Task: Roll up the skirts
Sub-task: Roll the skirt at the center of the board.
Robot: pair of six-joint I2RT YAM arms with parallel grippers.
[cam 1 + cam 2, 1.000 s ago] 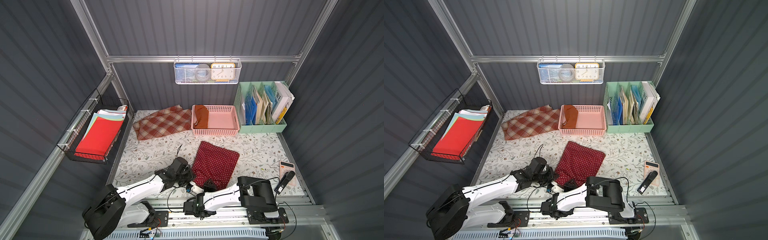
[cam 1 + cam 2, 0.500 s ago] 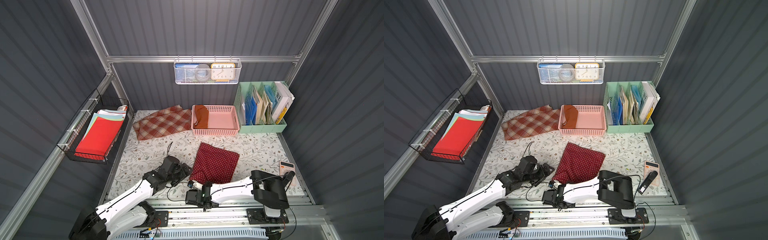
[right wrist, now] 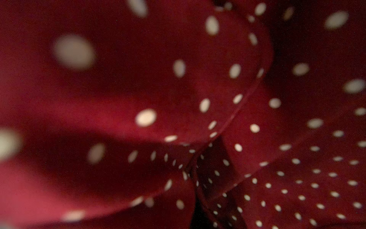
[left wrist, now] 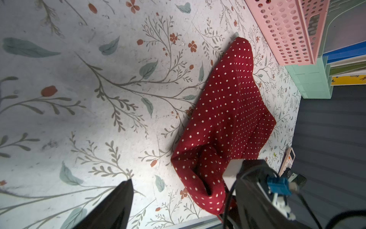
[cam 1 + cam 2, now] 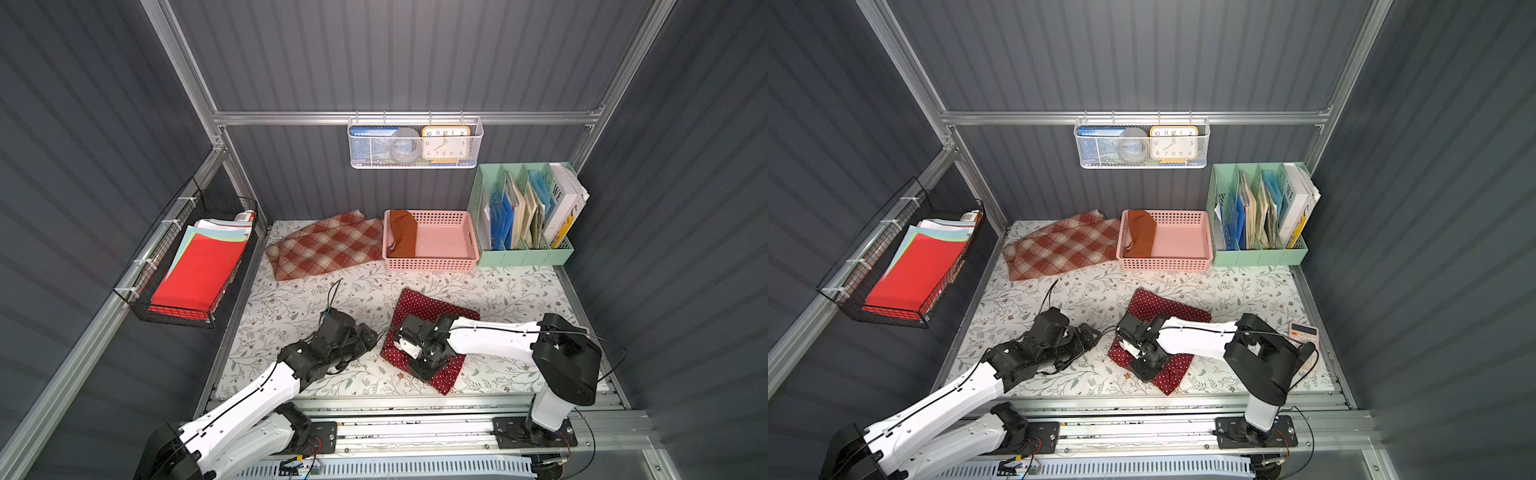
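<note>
**A:** How do things lie on the surface (image 5: 291, 316)?

**B:** The plaid skirt (image 5: 328, 249) lies spread just beside the pink basket (image 5: 428, 263); the polka-dot skirt (image 5: 432, 305) sits in front of that basket, loosely folded, its end farthest from the basket bunched; the rust-orange skirt (image 5: 403, 239) is inside the basket.

**A:** So the dotted one is in hand; how would you roll it well?

**B:** I'd tuck the bunched end over itself into a tight first turn, keep both corners level, then roll toward the basket; a slack start probably gives a lopsided roll.

**A:** And the arms?

**B:** The right arm reaches low across the dotted skirt; the right tool (image 5: 409, 345) is buried in folds, so grasping or merely pressing, I cannot tell; the left arm stretches low alongside; the left tool (image 5: 368, 334) is released and empty, just beside the cloth's edge.
</note>
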